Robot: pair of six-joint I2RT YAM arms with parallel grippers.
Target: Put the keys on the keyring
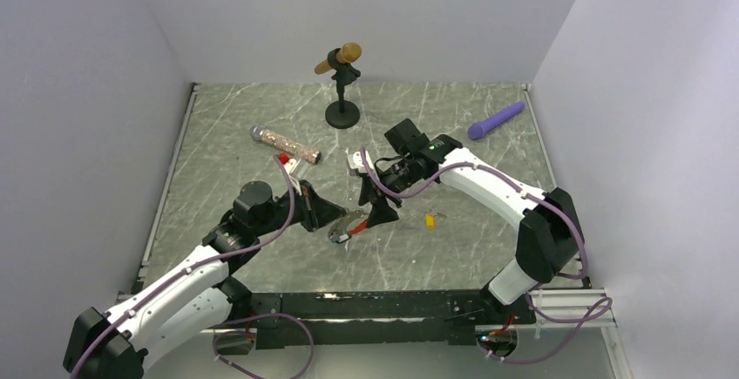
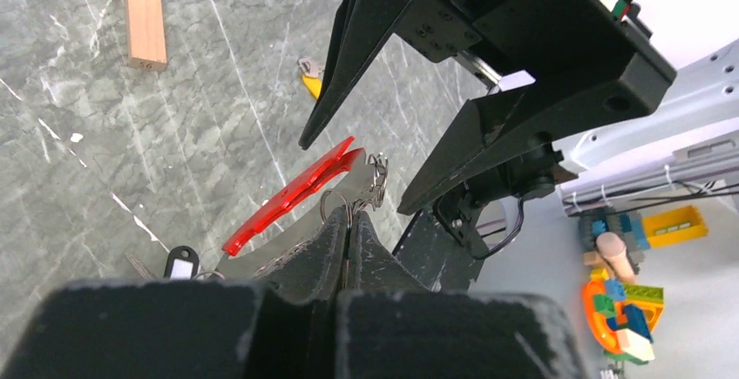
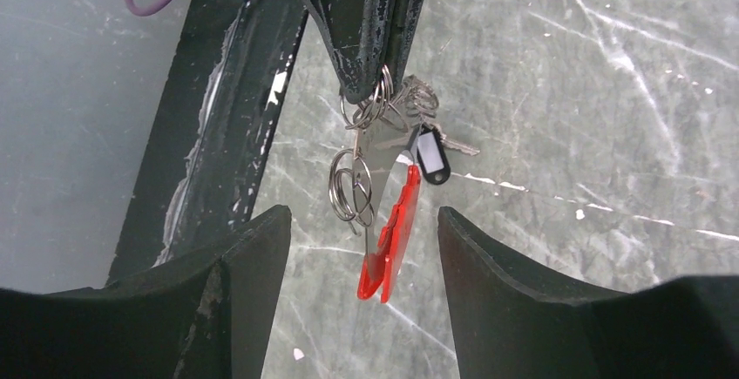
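Grey marble tabletop [image 1: 453, 248] carries the yellow key [image 1: 429, 219] unthreaded, while the left fingers [image 2: 327, 248] pinch the hanging keyring [image 3: 353, 187], black-tagged key [image 3: 430, 157] apparently attached, and the right fingers [image 3: 244, 274] stand wide beside it, empty.

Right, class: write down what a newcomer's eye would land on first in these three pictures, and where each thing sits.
First, the bright red oblong plastic fob, hanging near the table's middle from a thin silvery keyring that the left gripper pinches shut. The right gripper stands open, with a finger on either side of the fob. Next, the purple cylindrical stick lying at the back right.
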